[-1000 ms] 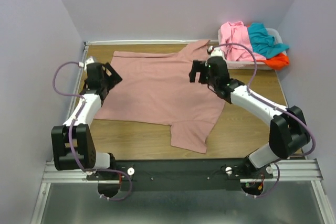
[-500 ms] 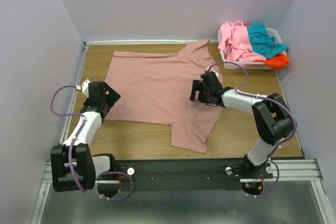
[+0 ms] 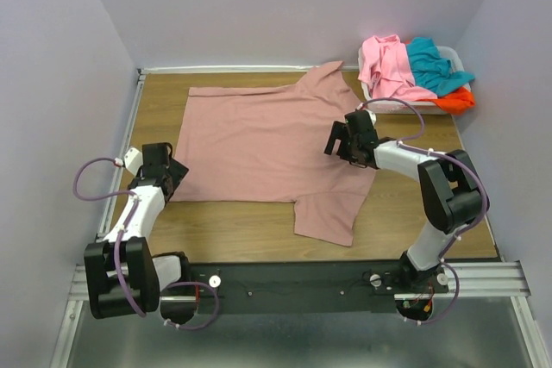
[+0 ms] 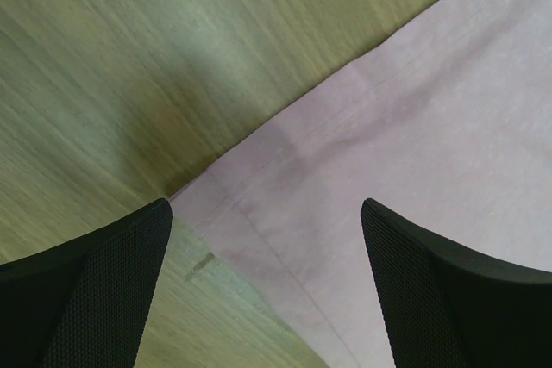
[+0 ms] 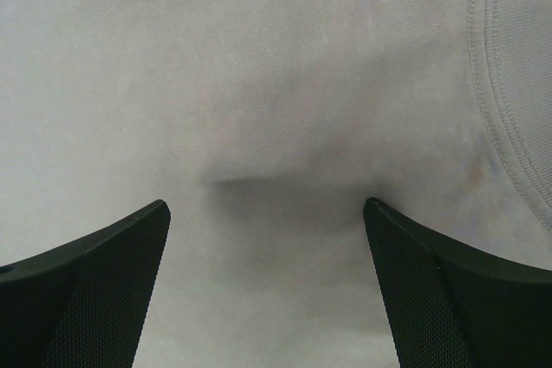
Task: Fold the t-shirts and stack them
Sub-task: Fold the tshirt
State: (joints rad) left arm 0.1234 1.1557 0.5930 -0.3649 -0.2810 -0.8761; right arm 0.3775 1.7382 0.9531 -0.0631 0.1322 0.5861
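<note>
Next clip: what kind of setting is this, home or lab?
Probably a lab robot cell: plain lilac panels box in a wooden tabletop, two arms sit bolted to a metal rail, a mauve t-shirt lies spread out.

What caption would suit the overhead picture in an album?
Left hand at the hem corner, right hand near the collar of a mauve-pink t-shirt spread on the table; more shirts fill the basket.

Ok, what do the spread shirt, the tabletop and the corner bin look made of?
Shirt: soft matte knit, likely cotton jersey; stitched hems, limp wrinkles. Tabletop: wood or wood-look laminate, faintly glossy; grain streaks show. Bin: white, probably rigid plastic; smooth thin rim.
</note>
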